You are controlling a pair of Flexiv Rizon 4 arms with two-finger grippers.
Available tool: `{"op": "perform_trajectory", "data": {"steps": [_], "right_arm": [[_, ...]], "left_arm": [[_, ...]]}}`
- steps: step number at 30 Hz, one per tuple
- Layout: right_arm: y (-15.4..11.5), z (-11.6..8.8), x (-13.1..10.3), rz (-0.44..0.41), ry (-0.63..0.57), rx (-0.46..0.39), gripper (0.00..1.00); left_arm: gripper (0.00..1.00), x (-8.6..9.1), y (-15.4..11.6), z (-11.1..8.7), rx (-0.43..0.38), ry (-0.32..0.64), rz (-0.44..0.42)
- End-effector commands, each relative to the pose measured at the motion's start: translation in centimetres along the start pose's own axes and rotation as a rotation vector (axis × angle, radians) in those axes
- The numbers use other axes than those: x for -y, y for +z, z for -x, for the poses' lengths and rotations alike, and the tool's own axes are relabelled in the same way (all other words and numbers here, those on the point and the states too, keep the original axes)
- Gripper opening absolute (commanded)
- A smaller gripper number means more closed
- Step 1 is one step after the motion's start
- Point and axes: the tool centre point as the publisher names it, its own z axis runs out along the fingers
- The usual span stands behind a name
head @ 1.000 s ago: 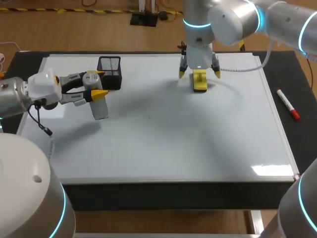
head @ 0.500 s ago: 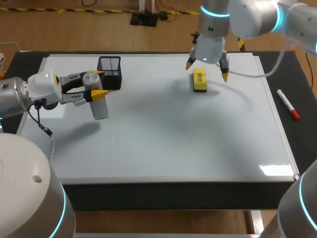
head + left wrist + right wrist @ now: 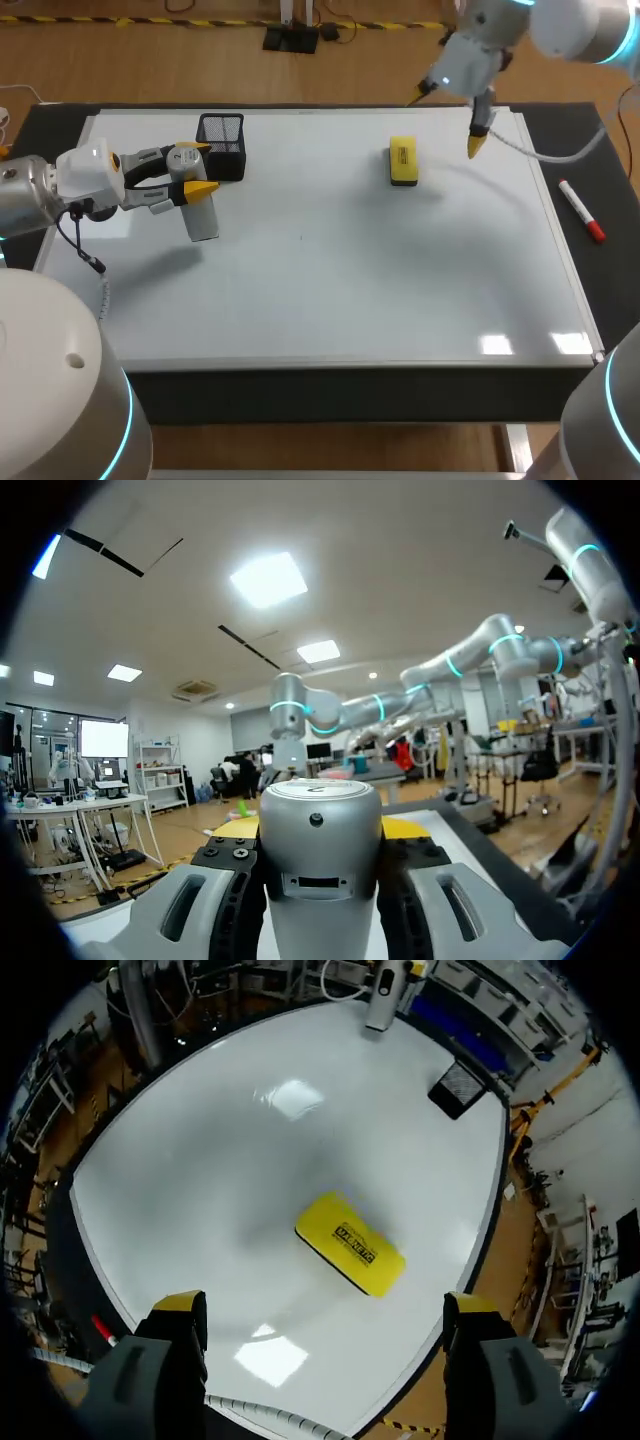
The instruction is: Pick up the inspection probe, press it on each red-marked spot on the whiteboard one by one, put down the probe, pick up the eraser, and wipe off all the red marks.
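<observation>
Whiteboard point(image 3: 350, 270): mesh holder point(image 3: 221, 135) beside left claw point(image 3: 200, 168) gripping probe point(image 3: 203, 218); right claw point(image 3: 445, 122) spread near eraser point(image 3: 403, 161).

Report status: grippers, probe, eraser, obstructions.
Left gripper shut on probe, held over whiteboard, left side. Right gripper open, empty, high by far edge. Eraser flat on board, untouched; no red marks visible. Mesh basket just behind left gripper.

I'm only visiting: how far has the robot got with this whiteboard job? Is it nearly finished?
It looks nearly finished. Done: the whiteboard shows no red marks, and the eraser lies free on it, with the right hand open and clear of it. In hand: the left hand grips the inspection probe over the board. Left: setting that probe down, as far as I can tell.
</observation>
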Motion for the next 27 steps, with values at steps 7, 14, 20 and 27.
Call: {"op": "perform_trajectory", "data": {"steps": [7,14,20,27], "right_arm": [[-3.5,-1.2,1.2,0.133,0.243,0.154,1.00],[-6.1,-1.8,1.4,0.192,0.288,0.219,1.00],[-8.1,-2.2,1.2,0.205,0.300,0.236,1.00],[-8.8,-2.3,1.0,0.204,0.299,0.178,1.00]], "left_arm": [[0.00,0.1,0.0,0.0,0.001,0.001,0.000],[0.00,0.1,0.0,0.0,0.001,0.001,0.000],[0.00,0.1,0.0,0.0,0.001,0.001,0.000],[0.00,0.1,0.0,0.0,0.001,0.001,0.000]]}}
